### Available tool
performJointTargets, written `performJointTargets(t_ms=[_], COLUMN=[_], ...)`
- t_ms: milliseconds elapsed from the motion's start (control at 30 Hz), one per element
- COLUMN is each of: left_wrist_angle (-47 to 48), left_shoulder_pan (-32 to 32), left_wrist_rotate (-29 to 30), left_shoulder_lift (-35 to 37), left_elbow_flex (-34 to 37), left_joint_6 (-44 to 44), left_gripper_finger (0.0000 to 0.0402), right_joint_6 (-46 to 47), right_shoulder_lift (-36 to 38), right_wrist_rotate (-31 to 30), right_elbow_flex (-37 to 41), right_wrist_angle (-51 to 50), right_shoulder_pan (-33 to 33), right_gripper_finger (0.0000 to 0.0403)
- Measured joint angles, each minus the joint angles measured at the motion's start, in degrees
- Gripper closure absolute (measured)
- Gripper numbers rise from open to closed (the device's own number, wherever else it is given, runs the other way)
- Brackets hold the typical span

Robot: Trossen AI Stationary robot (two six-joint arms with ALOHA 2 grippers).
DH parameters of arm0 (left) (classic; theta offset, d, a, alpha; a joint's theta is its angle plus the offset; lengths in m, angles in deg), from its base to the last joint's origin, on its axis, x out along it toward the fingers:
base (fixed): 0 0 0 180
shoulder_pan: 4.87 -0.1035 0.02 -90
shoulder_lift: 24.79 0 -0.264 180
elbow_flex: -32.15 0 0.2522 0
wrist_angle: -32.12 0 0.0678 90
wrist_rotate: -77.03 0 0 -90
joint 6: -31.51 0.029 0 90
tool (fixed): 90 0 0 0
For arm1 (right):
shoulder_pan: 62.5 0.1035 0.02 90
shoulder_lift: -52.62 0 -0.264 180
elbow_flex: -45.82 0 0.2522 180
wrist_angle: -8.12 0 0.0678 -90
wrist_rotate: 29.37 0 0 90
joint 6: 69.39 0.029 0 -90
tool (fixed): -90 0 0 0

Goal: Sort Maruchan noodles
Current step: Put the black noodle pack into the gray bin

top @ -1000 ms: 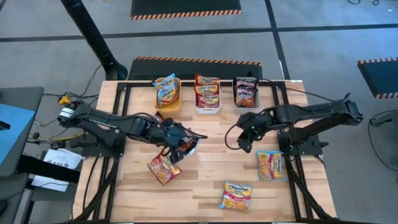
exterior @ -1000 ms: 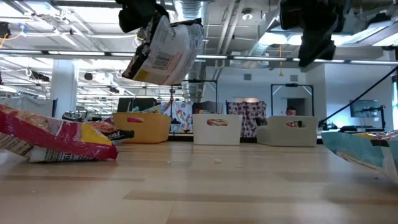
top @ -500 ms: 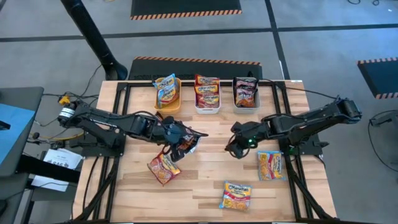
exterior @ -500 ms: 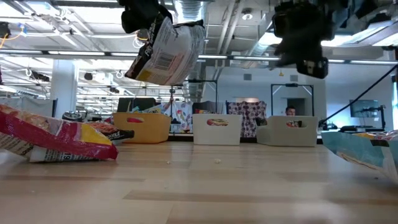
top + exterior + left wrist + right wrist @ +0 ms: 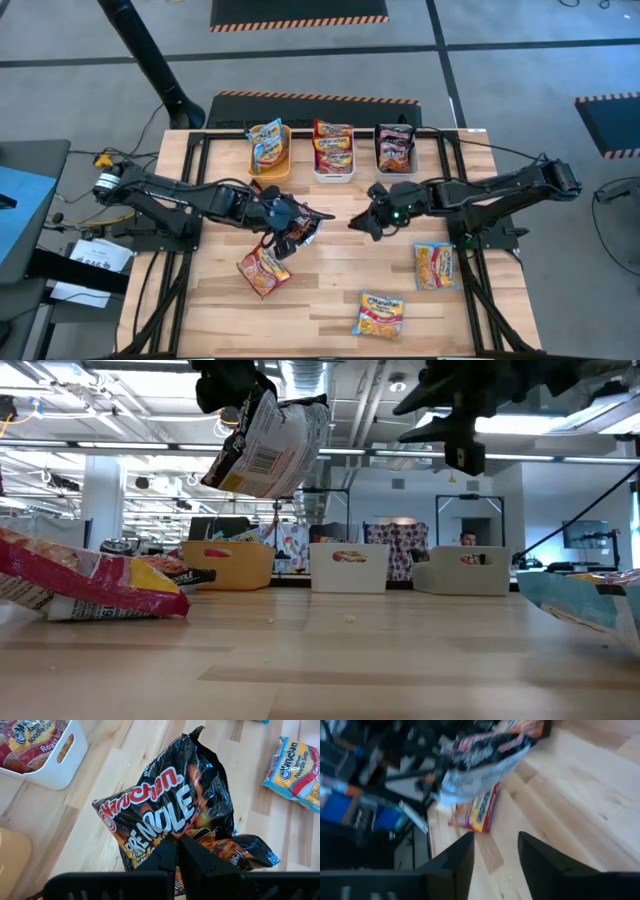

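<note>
A dark red-black Maruchan packet (image 5: pixel 165 805) hangs in the air over the table's middle, with my left gripper (image 5: pixel 176 851) shut on it; in the low view the packet (image 5: pixel 268 445) is well above the wood. My right gripper (image 5: pixel 356 222) stands open a little to its right, pointing toward it and touching nothing; its wrist view shows the open fingers (image 5: pixel 456 865) and the held packet (image 5: pixel 485 752) beyond them. A red-orange packet (image 5: pixel 263 270) and two yellow-and-blue packets (image 5: pixel 438 266) (image 5: pixel 380 313) lie flat on the table. My left gripper pinches the dark packet between its two fingers at the middle of its front face. The fingers slant downward from the table's left. The packet hangs tilted below them, clear of the table, with its barcode side toward the low camera (image 5: pixel 262 458).
Three bins stand in a row at the far edge: orange (image 5: pixel 270 165), white (image 5: pixel 333 172) and grey (image 5: pixel 395 168), each with packets in it. Black frame rails (image 5: pixel 190 200) run along both sides of the table. Three packets lie between the two grippers and the near edge.
My right gripper has moved toward the table's left, toward the held dark packet, and has tipped up from pointing steeply down to a flatter slant. The left gripper and its packet have kept still.
</note>
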Motion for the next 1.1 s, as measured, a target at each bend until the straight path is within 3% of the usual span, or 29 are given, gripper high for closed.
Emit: performJointTargets(t_ms=[333, 567, 1100], left_wrist_angle=[-0.91, -4.82, -9.40], left_shoulder_pan=[-0.12, -1.45, -4.54], left_wrist_rotate=[4.23, 4.21, 3.84], left_shoulder_lift=[0.00, 0.00, 0.00], left_elbow_flex=[0.00, 0.00, -0.02], left_joint_6=[1.63, 2.51, 5.13], left_gripper_finger=[0.0401, 0.0402, 0.0402], right_joint_6=[10.30, 16.16, 18.89], right_shoulder_lift=[-0.02, -0.02, -0.02], right_wrist_rotate=[0.02, 0.07, 0.24], right_elbow_flex=[0.00, 0.00, 0.00], right_wrist_angle=[2.70, 8.62, 10.40], right_shoulder_pan=[-5.68, -6.88, -7.61], right_gripper_finger=[0.0164, 0.0163, 0.0163])
